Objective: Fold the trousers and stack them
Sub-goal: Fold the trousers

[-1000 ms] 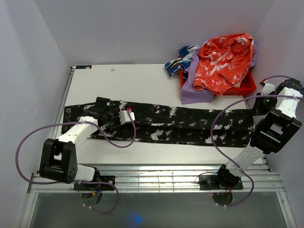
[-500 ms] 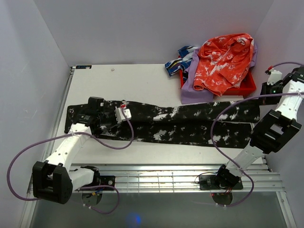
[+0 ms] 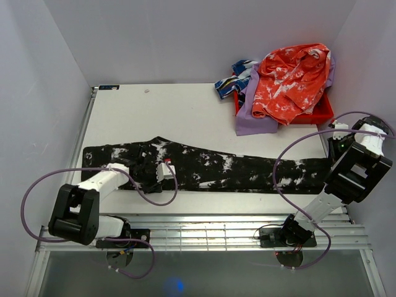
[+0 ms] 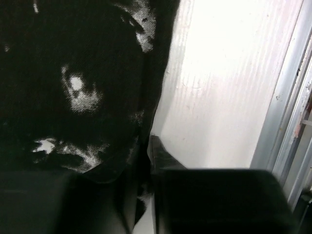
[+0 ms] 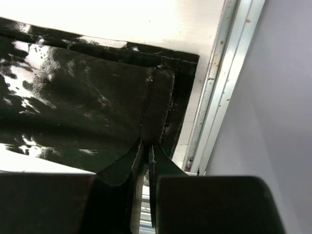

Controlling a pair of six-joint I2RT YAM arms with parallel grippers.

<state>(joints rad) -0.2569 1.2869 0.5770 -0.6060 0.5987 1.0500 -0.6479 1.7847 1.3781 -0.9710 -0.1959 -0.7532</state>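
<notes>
The black trousers with white splashes (image 3: 235, 170) lie stretched lengthwise across the near half of the white table (image 3: 173, 111), doubled over into a narrow band. My left gripper (image 3: 150, 171) sits on their left part, near the waist end. In the left wrist view it (image 4: 148, 142) is opening at the edge of the black cloth (image 4: 73, 73). My right gripper (image 3: 337, 148) is at the right end, by the table's right edge. In the right wrist view it (image 5: 146, 145) is shut on the layered hem of the trousers (image 5: 87, 97).
A red bin (image 3: 322, 114) at the back right holds a heap of clothes: an orange and white garment (image 3: 291, 77), a purple one (image 3: 253, 120) and a blue striped one (image 3: 232, 83). A metal rail (image 3: 204, 226) runs along the front edge, another along the right edge (image 5: 219, 97).
Both grippers lifted the trousers' edge and carried it toward the near side. The trousers now lie as a narrower band closer to the front rail.
</notes>
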